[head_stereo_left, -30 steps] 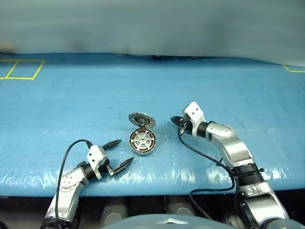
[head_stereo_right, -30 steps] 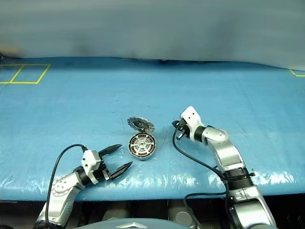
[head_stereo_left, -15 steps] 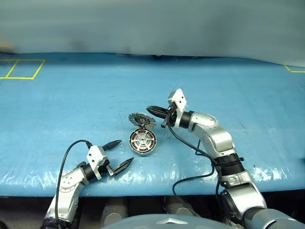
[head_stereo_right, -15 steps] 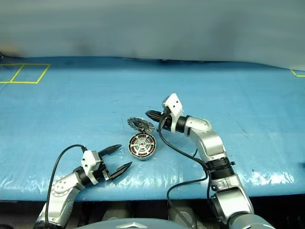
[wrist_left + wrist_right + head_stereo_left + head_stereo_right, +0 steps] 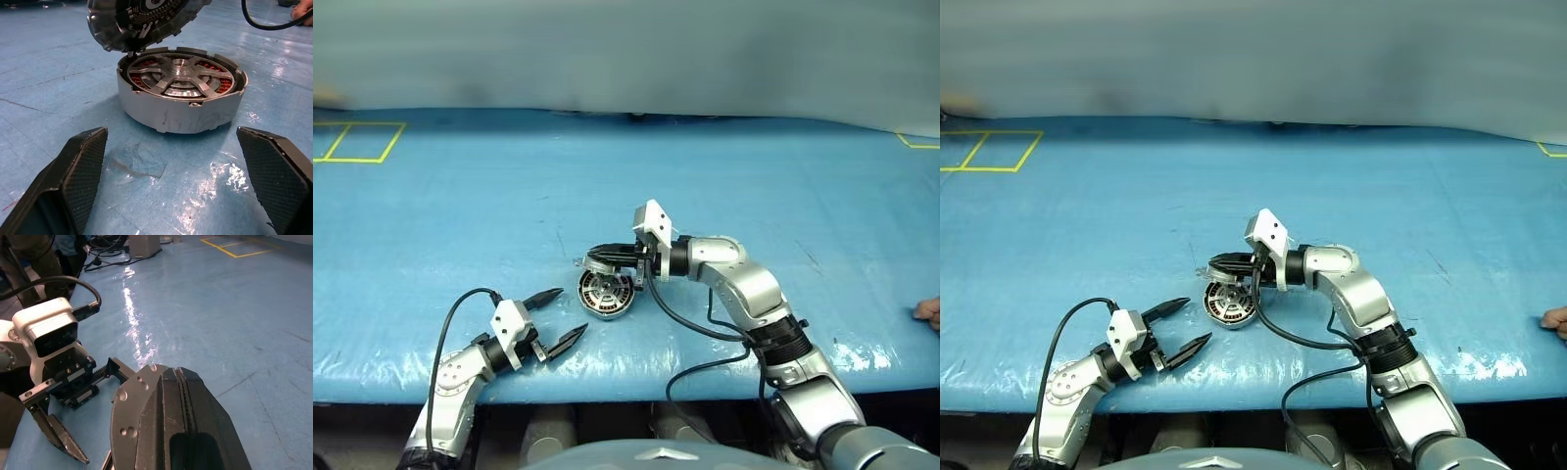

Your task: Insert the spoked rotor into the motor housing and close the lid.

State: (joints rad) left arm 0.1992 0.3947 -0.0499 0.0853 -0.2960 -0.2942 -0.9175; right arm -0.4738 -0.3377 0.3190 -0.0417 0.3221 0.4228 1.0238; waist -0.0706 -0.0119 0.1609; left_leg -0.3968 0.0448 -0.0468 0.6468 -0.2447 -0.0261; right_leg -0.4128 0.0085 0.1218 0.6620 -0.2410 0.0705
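The motor housing (image 5: 607, 297) sits on the blue table near the front middle. Inside it lies the spoked rotor (image 5: 182, 81), its silver spokes over the copper coil ring. The lid (image 5: 137, 22) is hinged at the far edge and tilts forward, part-way over the housing, with its segmented inner face turned down. My right gripper (image 5: 597, 257) is shut and empty. It points left and lies across the lid's upper side, seemingly touching it. My left gripper (image 5: 558, 318) stands open and empty just left of and nearer than the housing, and its fingers (image 5: 80, 171) frame the housing.
A person's hand (image 5: 928, 311) rests at the table's right front edge. Black cables hang from both wrists, and the right one loops beside the housing (image 5: 1278, 333). Yellow tape squares (image 5: 357, 142) mark the far left. The table's front edge runs close below my left gripper.
My right gripper swung left over the lid and turned to point left. The lid tipped from leaning back to leaning forward over the housing. A hand appeared at the right edge. The left arm stayed still.
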